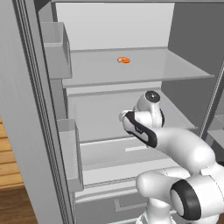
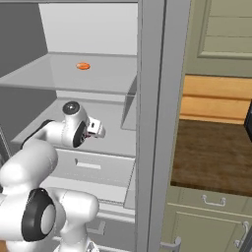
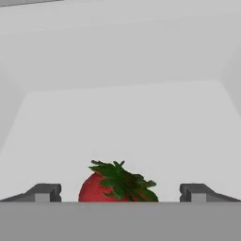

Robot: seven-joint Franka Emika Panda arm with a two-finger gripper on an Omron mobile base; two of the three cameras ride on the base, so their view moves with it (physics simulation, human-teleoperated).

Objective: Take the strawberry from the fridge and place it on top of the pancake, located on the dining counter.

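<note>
Fridge (image 1: 39, 131) open; arm reaches onto the middle shelf (image 1: 100, 122). Gripper (image 3: 120, 193) jaws spread wide, holding nothing. Strawberry (image 3: 101, 188), red with green leafy cap, sits on the white shelf floor between the two fingertips (image 3: 44, 192), touching neither. Small orange item (image 1: 124, 60) on the upper shelf.

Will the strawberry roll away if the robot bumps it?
Probably a little: the strawberry looks rounded and sits loose on the flat white shelf. It seems small between the open gripper, so likely light and easily nudged.

Red strawberry (image 3: 101, 188) with green leaves, light-grey fridge (image 1: 26, 109), orange item (image 1: 124, 60)
</note>
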